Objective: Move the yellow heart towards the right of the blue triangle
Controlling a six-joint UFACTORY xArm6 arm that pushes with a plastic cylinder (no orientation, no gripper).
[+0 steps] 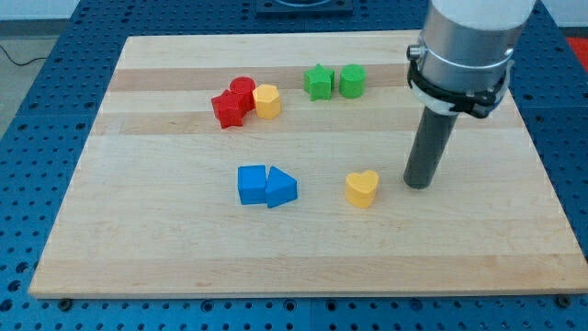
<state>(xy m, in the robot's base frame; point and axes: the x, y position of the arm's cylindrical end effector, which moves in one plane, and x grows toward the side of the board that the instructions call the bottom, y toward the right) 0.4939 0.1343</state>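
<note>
Tool tip (419,186), bare rod gripping nothing, sits just right of yellow heart (362,188); blue triangle (281,188) lies further toward the surface's left edge.

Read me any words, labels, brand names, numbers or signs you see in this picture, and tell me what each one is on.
None: no readable text anywhere.
The wooden board, the yellow heart, the blue triangle and the other blocks are plain.
The arm's grey housing above my tip shows no label.

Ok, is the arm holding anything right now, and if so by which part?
Nothing is held. My tip stands on the board, just to the view's right of the yellow heart, with a gap between them.
</note>
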